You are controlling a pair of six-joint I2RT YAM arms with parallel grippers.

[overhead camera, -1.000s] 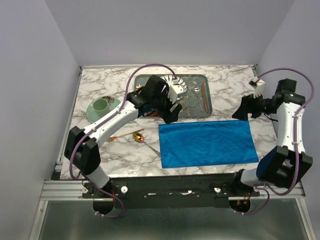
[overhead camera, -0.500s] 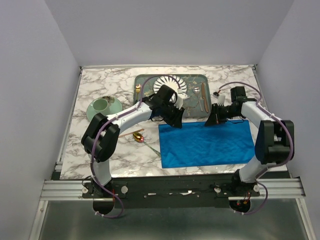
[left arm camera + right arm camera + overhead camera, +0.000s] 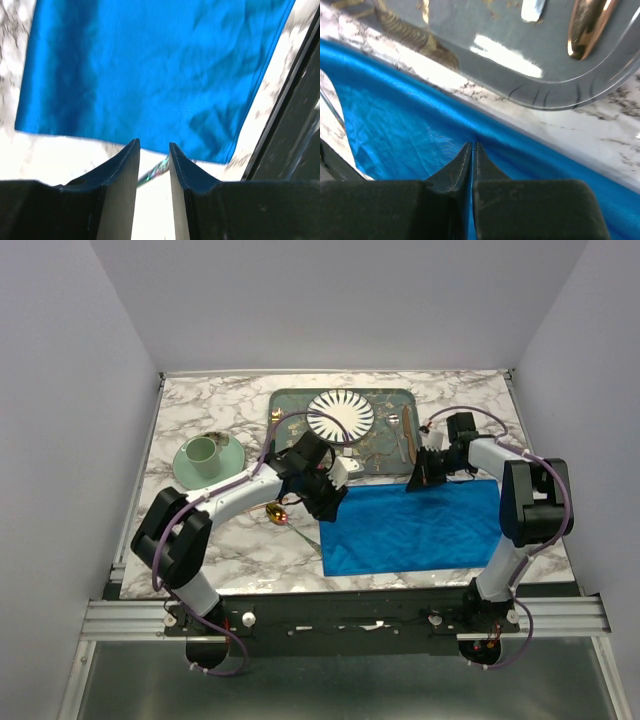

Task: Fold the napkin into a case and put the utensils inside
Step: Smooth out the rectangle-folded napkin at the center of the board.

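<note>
At the napkin's (image 3: 420,525) edges, both grippers set for a first fold; task barely begun.

Lying flat and open as one wide rectangle, with no fold made, no case formed and nothing tucked inside; all folding and loading left to do, by the look of it. At its far edge, right gripper (image 3: 471,146) with jaws all but shut, pinching what looks like a small pucker of the cloth. At its left edge, near the far corner, left gripper (image 3: 152,146) with jaws a narrow gap apart, tips just short of the hem, holding nothing visible. Just left of the napkin, spoon (image 3: 276,511) lying loose, its thin handle showing through that gap; fork not made out.
</note>
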